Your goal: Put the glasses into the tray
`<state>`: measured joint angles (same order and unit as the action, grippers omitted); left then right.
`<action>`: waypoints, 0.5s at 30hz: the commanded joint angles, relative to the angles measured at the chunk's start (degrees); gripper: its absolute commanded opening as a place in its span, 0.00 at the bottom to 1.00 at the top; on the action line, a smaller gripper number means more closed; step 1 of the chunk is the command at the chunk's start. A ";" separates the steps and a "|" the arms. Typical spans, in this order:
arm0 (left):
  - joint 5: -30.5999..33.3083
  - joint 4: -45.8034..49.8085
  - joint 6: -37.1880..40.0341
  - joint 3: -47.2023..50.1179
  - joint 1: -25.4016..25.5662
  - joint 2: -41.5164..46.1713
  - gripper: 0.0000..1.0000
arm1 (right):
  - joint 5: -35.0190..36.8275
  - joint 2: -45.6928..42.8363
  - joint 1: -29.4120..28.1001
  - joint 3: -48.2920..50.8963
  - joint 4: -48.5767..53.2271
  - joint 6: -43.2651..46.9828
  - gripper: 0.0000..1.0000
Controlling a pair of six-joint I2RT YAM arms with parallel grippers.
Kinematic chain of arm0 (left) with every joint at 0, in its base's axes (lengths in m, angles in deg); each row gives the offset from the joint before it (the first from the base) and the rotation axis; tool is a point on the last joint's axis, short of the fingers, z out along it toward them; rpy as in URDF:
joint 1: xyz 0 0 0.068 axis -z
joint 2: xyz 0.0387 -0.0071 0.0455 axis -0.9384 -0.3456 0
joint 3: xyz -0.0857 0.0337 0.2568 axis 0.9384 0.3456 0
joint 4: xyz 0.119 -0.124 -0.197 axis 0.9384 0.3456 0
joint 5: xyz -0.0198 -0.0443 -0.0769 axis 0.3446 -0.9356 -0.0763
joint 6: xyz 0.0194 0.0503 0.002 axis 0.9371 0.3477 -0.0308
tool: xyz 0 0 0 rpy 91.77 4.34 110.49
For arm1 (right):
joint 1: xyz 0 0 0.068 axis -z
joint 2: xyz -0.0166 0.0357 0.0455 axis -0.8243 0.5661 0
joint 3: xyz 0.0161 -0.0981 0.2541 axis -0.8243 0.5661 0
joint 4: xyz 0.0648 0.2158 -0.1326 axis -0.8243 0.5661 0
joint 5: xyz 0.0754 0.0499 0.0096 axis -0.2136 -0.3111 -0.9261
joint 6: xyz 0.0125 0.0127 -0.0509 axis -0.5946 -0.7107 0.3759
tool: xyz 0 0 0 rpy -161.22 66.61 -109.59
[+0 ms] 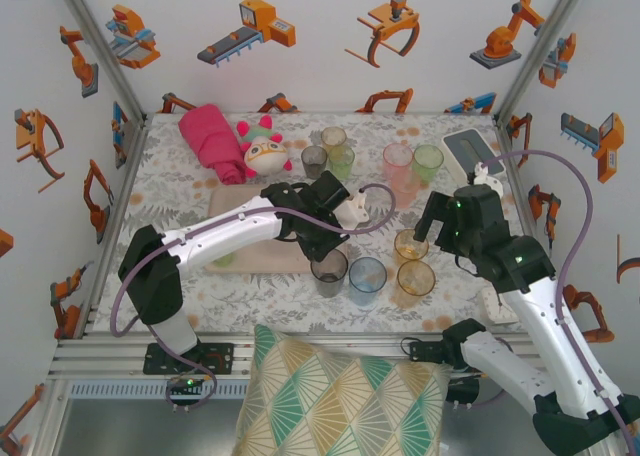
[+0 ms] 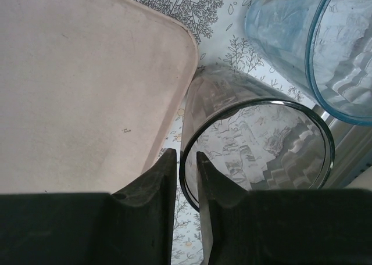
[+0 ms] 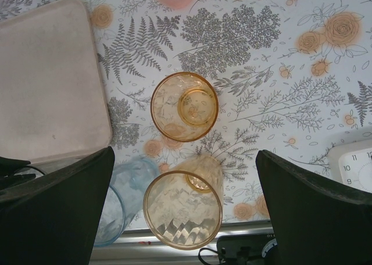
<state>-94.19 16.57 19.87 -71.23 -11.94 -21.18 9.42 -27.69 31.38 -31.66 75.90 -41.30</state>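
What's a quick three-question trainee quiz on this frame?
1. True or false: the right pincer is shut.
2. Whose rim runs between the fingers of the left pincer? A: blue glass. B: grey glass. C: pink glass.
3. Count the amber glasses in the right wrist view.

Key: 1, false: it stands wide open. 2, B. 3, two.

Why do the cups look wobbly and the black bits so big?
Left wrist view: the jaws sit at the lens, so they loom dark, and the grey glass bulges. Right wrist view: the near amber glass warps the flowery cloth under it. Top view: even light, faint shadows.
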 commanded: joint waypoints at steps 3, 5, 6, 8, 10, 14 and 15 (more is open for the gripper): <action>0.75 0.39 -0.52 0.24 0.30 -0.19 0.21 | 0.48 -0.31 0.30 0.56 0.10 -0.79 0.98; 1.02 0.32 -0.46 0.27 0.26 0.01 0.17 | 0.35 -0.27 0.30 0.57 -0.19 -0.85 0.98; 1.29 0.32 -0.48 0.30 0.29 0.08 0.17 | 0.39 -0.30 0.32 0.61 -0.27 -0.78 0.98; 1.62 0.45 -0.48 0.26 0.32 0.14 0.16 | 0.27 -0.24 0.32 0.66 -0.42 -0.79 0.98; 1.91 0.50 -0.51 0.13 0.27 0.25 0.13 | 0.26 -0.16 0.32 0.74 -0.56 -0.79 0.98; 2.20 1.10 -0.37 -0.54 0.32 0.28 0.07 | 0.03 -0.28 0.29 1.18 -0.92 -0.79 0.98; 2.23 1.27 -0.41 -0.77 0.32 0.27 0.07 | 0.04 -0.29 0.26 1.29 -0.88 -0.78 0.98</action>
<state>-92.68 16.59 19.83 -71.23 -11.94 -21.18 9.40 -27.71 31.38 -31.09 75.61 -41.30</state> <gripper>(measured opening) 0.136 0.980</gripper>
